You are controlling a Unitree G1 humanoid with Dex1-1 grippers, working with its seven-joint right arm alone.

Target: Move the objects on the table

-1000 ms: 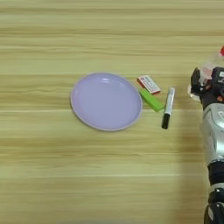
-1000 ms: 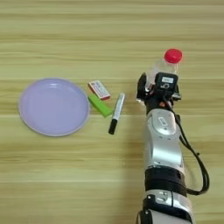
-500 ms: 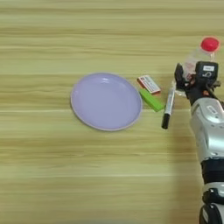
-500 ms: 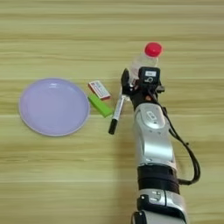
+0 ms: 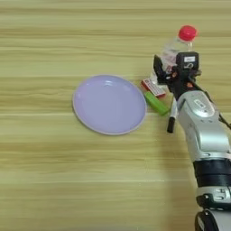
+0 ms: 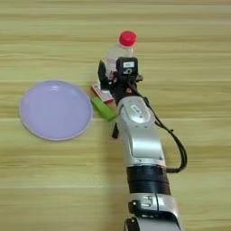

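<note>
Right now your gripper [image 5: 168, 72] holds the clear bottle [image 5: 177, 46], fingers clamped around its body, carrying it above the card [image 5: 152, 87], green block [image 5: 155, 102] and marker [image 5: 171, 118] beside the plate [image 5: 108, 104], presumably to relocate it.

No lettering, brand, number or sign can be read on anything here. The small red-and-white card [image 5: 153, 87] beside the lavender plate [image 5: 109, 104] carries print too fine to make out. The clear plastic bottle [image 5: 178, 46] shows no legible label; most of its body is hidden behind the arm. A small white sticker [image 6: 128, 64] on the black housing at the gripper's wrist bears marks that cannot be deciphered.
</note>
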